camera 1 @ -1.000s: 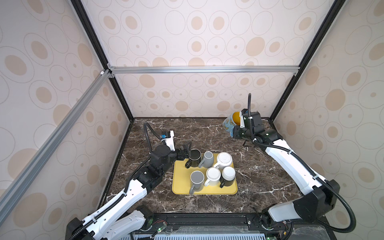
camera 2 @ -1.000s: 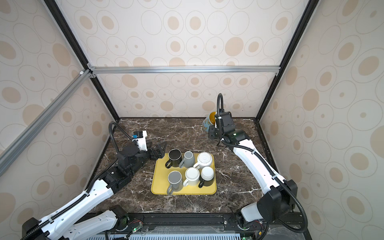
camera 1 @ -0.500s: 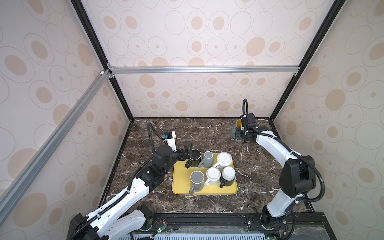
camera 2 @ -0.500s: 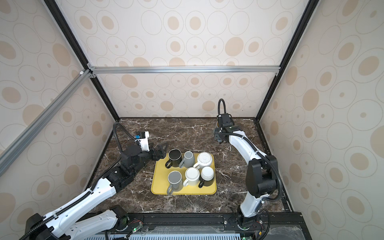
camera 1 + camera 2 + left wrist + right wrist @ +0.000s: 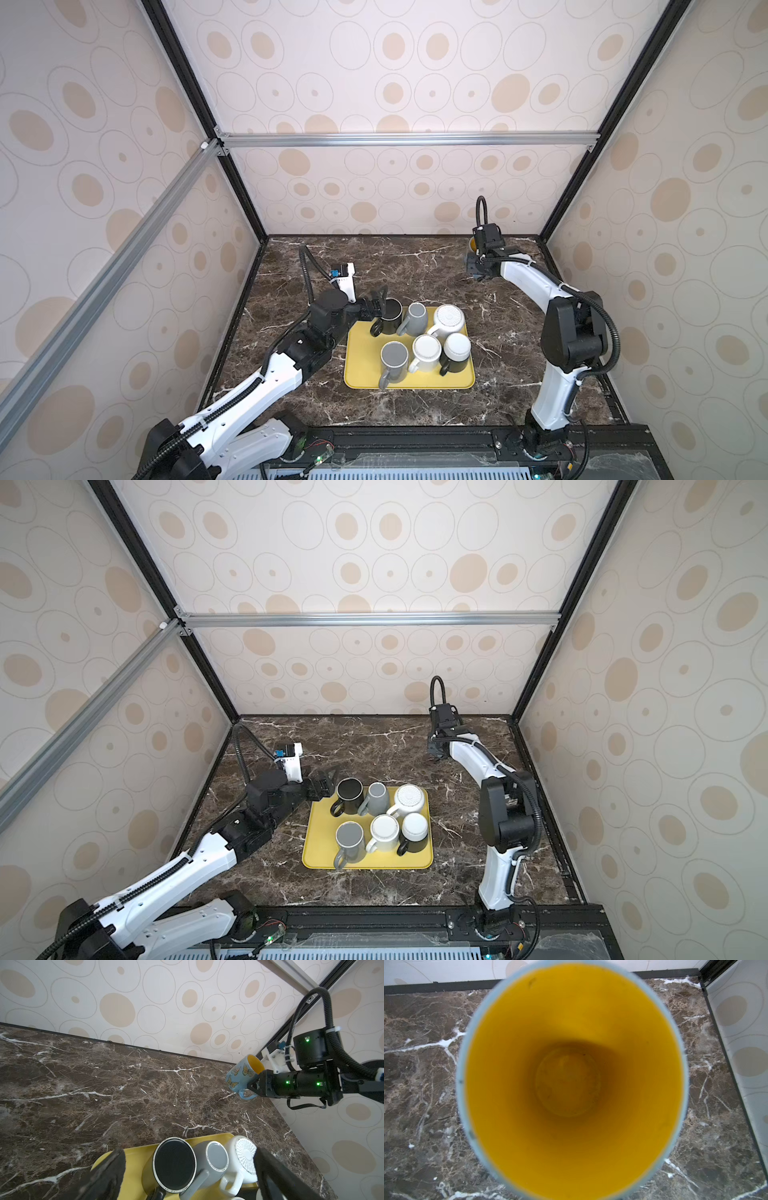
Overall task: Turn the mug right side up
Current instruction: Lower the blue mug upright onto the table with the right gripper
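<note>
My left gripper (image 5: 379, 302) stands wide open and empty. Just ahead of it, the black mug (image 5: 390, 318) and five others crowd the yellow tray (image 5: 361, 368). Bare bench (image 5: 415, 266) lies beyond. My right gripper (image 5: 252, 1086) is clamped on the handle of the blue butterfly mug (image 5: 241, 1076), which is mouth up and slightly tilted, with the corner walls close behind.

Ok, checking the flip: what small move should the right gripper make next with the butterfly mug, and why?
Probably ease the butterfly mug down until its base rests on the table. The right gripper is shut on the handle, the mouth faces up, but contact is unclear.
</note>
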{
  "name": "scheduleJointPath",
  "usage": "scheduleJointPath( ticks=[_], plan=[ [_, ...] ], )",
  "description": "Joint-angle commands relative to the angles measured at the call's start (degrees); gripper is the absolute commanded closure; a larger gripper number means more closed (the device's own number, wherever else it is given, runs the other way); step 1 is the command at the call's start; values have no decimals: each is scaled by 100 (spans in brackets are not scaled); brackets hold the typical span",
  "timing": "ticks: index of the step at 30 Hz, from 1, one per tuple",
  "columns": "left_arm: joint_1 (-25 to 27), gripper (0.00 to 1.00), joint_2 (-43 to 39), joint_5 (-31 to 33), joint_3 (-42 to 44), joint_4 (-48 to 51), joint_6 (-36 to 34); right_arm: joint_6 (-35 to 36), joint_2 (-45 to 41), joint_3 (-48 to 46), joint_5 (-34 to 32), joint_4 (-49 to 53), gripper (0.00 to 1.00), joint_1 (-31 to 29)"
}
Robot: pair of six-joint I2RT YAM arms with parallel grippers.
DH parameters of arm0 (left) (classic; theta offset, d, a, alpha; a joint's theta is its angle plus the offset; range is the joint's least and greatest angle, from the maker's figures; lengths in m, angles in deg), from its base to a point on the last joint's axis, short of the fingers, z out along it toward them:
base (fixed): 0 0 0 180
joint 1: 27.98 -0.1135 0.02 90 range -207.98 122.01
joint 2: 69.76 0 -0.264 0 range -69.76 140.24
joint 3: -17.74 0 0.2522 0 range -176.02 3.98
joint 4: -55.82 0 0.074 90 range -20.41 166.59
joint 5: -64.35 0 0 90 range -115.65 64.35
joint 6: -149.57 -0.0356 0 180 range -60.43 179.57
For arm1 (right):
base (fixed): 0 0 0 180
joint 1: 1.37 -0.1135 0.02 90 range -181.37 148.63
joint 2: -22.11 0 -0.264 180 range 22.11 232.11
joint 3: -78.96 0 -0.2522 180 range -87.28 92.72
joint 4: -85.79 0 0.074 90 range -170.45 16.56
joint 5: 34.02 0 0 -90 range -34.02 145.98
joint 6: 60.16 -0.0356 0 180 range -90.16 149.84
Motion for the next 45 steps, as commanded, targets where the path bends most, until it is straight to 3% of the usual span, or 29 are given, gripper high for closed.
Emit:
scheduleJointPath(
  ticks=[1, 14, 30, 45],
  plan=[
    [-21, 3, 25, 2, 19, -164, -131, 296, -291, 17, -350, -352, 100, 24],
    [-28, 4, 151, -182, 350, -430, -35, 645, -934, -1046, 106, -627, 100, 489],
    [-21, 5, 353, -357, 385, -597, 18, 723, -805, -1245, 501, -850, 100, 820],
    [-25, 5, 337, -358, 538, -534, 26, 840, -536, -1235, 447, -781, 100, 846]
  ],
)
